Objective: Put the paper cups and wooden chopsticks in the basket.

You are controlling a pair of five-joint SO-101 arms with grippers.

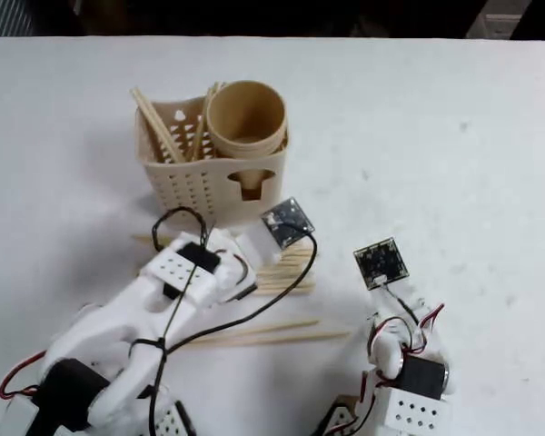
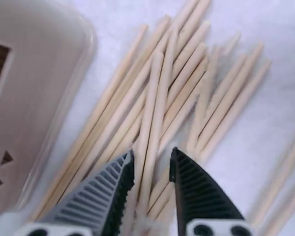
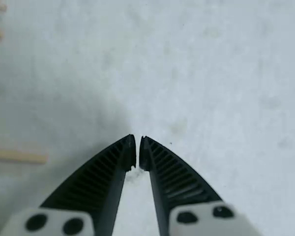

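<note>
The right arm (image 1: 407,377) sits at the near edge of the counter (image 1: 454,136), drawn back. Its right hand (image 3: 137,140) hangs over bare white surface with the two black fingers closed almost tip to tip and nothing between them. A few chopstick ends (image 3: 17,156) lie off to one side of it.

The left arm (image 1: 168,295) stretches from the near corner towards the middle of the counter. Just beyond the arms, two loose chopsticks (image 1: 272,333) lie side by side, flat on the counter, between the two arms.

A little farther on is the pile of wooden chopsticks (image 2: 187,83), lying flat in a rough fan right beside the basket (image 1: 200,186). The left hand (image 2: 151,158) is down on this pile, its fingers parted a little, with one or two sticks running through the gap. I cannot tell whether they are pinched.

Farthest back, the pale perforated basket stands upright. Inside it stands a paper cup (image 1: 245,118), mouth up, against one side. Several more chopsticks (image 1: 159,127) lean in the other side, their ends sticking out above the rim.
</note>
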